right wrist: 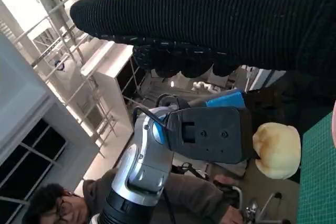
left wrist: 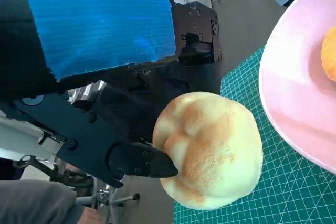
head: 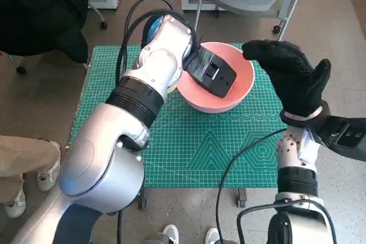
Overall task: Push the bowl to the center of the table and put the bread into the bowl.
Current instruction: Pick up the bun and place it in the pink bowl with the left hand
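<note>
Pink bowl [head: 243, 87] on the far part of the green cutting mat [head: 200, 147], right of the left forearm; an orange-coloured item [left wrist: 329, 53] lies inside it (only its edge shows, in the left wrist view). Left hand [left wrist: 105, 93] grips the bread [left wrist: 212, 148], a pale golden roll held just beside the bowl's rim, above the mat. Right hand [head: 291, 75] hovers at the bowl's right side, fingers spread, holding nothing. A person [right wrist: 58, 205] sits to the left of the table
</note>
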`<state>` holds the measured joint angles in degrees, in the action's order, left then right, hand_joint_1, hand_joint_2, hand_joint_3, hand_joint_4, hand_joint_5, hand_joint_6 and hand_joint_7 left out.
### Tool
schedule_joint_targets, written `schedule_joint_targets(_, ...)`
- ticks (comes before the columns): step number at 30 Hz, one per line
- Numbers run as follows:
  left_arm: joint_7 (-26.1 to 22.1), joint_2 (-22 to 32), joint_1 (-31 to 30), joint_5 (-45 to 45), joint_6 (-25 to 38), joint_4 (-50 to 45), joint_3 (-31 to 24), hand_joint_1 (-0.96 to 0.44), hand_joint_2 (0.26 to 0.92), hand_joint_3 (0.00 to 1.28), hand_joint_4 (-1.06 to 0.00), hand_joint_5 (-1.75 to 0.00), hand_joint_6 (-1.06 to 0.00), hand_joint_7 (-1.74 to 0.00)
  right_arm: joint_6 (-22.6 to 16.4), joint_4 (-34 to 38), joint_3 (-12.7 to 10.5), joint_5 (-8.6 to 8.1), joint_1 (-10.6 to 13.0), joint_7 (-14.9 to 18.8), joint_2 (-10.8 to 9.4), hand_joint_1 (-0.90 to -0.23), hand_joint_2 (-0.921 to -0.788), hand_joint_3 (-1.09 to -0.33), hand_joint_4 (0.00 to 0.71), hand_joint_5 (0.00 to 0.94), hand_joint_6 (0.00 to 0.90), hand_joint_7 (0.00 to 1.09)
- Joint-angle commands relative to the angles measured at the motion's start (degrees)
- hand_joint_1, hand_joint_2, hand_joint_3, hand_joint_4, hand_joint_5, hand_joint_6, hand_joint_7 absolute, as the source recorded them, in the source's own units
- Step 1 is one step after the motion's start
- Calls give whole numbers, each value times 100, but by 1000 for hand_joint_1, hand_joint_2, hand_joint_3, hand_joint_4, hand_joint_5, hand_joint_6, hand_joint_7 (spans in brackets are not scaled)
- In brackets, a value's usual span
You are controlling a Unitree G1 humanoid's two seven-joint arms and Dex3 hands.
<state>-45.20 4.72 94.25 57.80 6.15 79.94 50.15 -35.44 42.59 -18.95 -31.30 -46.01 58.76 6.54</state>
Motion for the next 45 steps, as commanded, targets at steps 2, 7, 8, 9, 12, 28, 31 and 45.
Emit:
schedule_joint_targets(2, -65, 79, 208, 32, -27, -1, 25, -347, 921, 499, -659, -228, -207, -1722, 76, -64, 29, -21, 194, -47, -11, -675, -921, -709, 142, 0, 188, 18)
schedule_joint_targets(7, -77, 74, 211, 31, -23, -3, 26, -347, 921, 499, -662, -223, -207, -1722, 94, -120, 39, -27, 226, -57, -11, -675, -921, -709, 142, 0, 188, 18)
schedule_joint_targets(8, -79, 74, 211, 31, -23, -4, 26, -347, 921, 499, -662, -221, -207, -1722, 98, -130, 41, -28, 231, -60, -11, -675, -921, -709, 142, 0, 188, 18)
schedule_joint_targets(9, -82, 73, 212, 31, -22, -4, 26, -347, 921, 499, -663, -221, -207, -1722, 102, -143, 44, -29, 238, -62, -11, -675, -921, -709, 142, 0, 188, 19)
schedule_joint_targets(12, -90, 70, 214, 30, -20, -5, 26, -347, 921, 499, -664, -218, -207, -1722, 114, -182, 52, -32, 260, -70, -13, -675, -921, -709, 142, 0, 188, 19)
schedule_joint_targets(28, -129, 59, 228, 29, -12, -13, 27, -347, 921, 499, -672, -203, -207, -1722, 180, -367, 98, -52, 360, -120, -7, -675, -921, -709, 143, 0, 188, 19)
schedule_joint_targets(31, -132, 56, 230, 28, -10, -13, 27, -347, 921, 499, -673, -201, -208, -1721, 190, -384, 100, -55, 368, -124, -4, -675, -921, -709, 143, 0, 188, 19)
schedule_joint_targets(45, -133, 44, 230, 27, -3, -13, 27, -347, 921, 499, -679, -190, -208, -1721, 210, -398, 93, -63, 380, -119, 8, -675, -921, -709, 143, 0, 187, 20)
